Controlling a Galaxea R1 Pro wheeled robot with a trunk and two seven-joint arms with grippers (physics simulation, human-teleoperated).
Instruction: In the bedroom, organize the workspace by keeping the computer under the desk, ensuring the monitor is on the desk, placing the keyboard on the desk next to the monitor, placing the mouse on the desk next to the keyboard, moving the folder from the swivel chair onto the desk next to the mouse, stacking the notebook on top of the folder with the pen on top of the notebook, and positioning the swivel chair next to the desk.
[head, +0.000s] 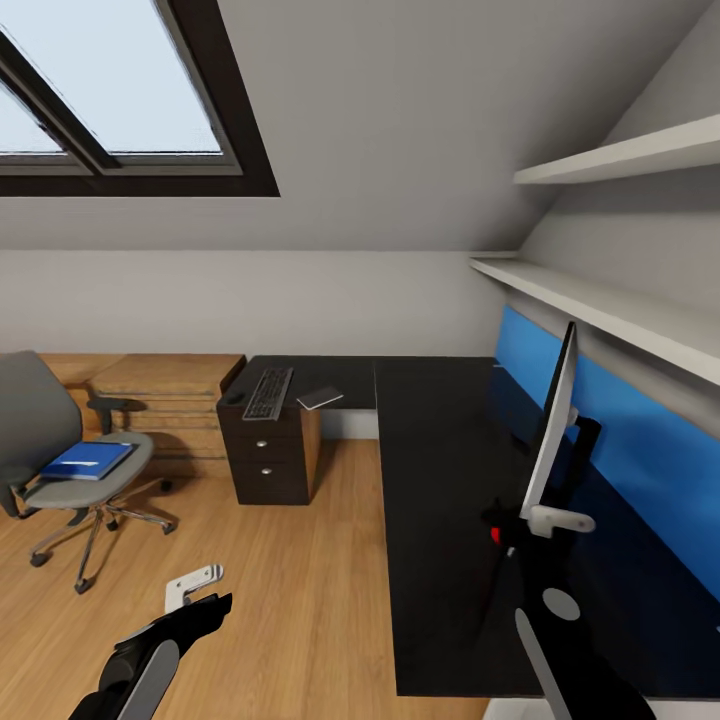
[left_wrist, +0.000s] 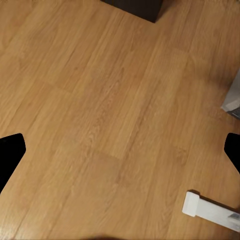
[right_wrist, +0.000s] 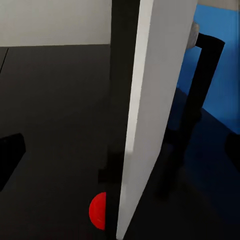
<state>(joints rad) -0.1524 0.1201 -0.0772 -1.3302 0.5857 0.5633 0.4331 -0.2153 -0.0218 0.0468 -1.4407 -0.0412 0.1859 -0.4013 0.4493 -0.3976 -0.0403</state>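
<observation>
Desk (head: 440, 470) glossy black, L-shaped; monitor (head: 552, 425) upright on it; wood floor (head: 290, 590).

We count one desk (head: 440, 480), one monitor (head: 552, 420), one keyboard (head: 268, 393), one swivel chair (head: 40, 440), one folder (head: 88, 460), two shelves (head: 600, 290).

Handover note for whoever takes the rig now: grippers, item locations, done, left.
Left gripper: open, empty, low over the wood floor.
Right gripper: at the wide black monitor's edge; grip unclear.
Done: monitor upright on the glossy black L-shaped desk; slim black keyboard and thin grey notebook lie on the desk's far wing.
Left: bright blue folder sits on the grey swivel chair, away from the desk; move, stack, reposition.
</observation>
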